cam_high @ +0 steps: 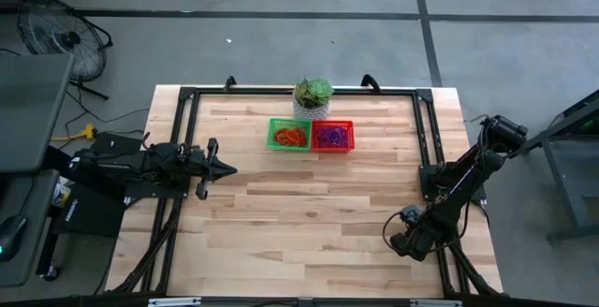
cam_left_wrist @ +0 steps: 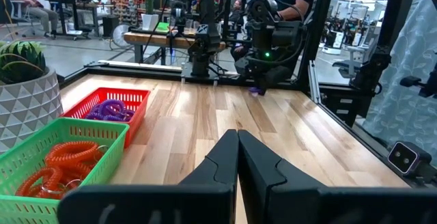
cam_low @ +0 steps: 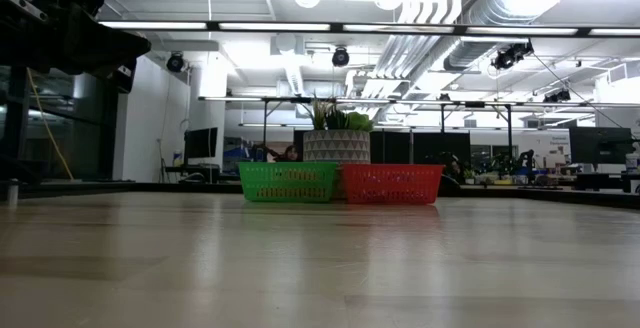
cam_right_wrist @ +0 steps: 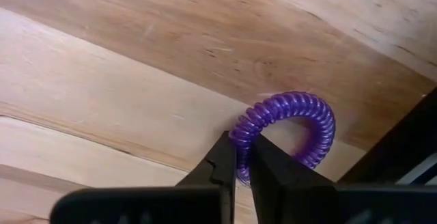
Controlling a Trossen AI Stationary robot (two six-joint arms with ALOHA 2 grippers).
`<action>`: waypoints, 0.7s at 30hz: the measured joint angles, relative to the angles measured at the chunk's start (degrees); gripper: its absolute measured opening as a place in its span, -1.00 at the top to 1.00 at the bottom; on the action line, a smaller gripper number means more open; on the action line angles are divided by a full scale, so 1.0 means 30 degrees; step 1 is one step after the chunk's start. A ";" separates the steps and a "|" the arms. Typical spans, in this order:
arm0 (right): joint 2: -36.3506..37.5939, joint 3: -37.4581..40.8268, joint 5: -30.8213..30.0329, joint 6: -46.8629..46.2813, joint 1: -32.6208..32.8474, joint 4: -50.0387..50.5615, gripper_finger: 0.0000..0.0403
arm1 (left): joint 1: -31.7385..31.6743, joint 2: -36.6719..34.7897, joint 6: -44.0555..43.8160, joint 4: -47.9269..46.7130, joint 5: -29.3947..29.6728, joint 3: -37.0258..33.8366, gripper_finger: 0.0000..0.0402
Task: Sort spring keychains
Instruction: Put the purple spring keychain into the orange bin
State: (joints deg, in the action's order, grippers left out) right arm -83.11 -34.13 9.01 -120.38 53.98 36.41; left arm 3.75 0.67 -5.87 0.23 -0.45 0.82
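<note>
A green mesh basket [cam_high: 288, 135] holds several orange spring keychains [cam_left_wrist: 65, 157]. A red mesh basket [cam_high: 332, 136] beside it holds several purple ones [cam_left_wrist: 109, 109]. Both stand on the table at the far middle. My right gripper [cam_right_wrist: 242, 145] is at the table's near right corner [cam_high: 402, 241], shut on one purple spring keychain [cam_right_wrist: 300, 118]. This keychain also shows in the left wrist view [cam_left_wrist: 256, 91]. My left gripper [cam_left_wrist: 237, 149] is shut and empty at the table's left side [cam_high: 225, 168], pointing toward the right. My right gripper pinches the purple keychain's coil at one side of the loop [cam_right_wrist: 240, 134] between its two fingertips. The fingers come from above, pointing down at the table. The rest of the loop [cam_right_wrist: 321, 125] arcs away beyond the fingertips, close over the wood; whether it rests there I cannot tell.
A potted plant [cam_high: 313, 96] in a white patterned pot stands behind the baskets at the far edge. A black frame rail [cam_high: 426, 138] runs along the table's left, far and right sides. Bare wood lies between the two arms [cam_high: 309, 213].
</note>
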 joint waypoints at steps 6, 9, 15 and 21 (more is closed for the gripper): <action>-0.0058 -0.0226 -0.0169 0.0380 -0.0227 -0.0173 0.93 | 0.0002 -0.0002 -0.0007 -0.0002 -0.0002 0.0000 1.00; -0.0061 -0.0703 -0.0468 0.1049 -0.0573 -0.0042 0.95 | 0.0000 0.0000 0.0000 0.0000 -0.0007 0.0000 1.00; -0.0124 -0.2192 -0.3535 0.3036 -0.1777 -0.0066 0.96 | 0.0003 -0.0002 -0.0004 -0.0001 -0.0007 0.0000 1.00; -0.0090 -0.3949 -0.5289 0.6331 -0.3903 -0.0022 0.96 | 0.0007 -0.0006 0.0000 -0.0001 -0.0001 0.0000 1.00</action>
State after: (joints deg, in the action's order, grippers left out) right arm -83.38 -45.98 -6.86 -101.38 42.27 36.34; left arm 3.77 0.65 -5.87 0.23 -0.45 0.82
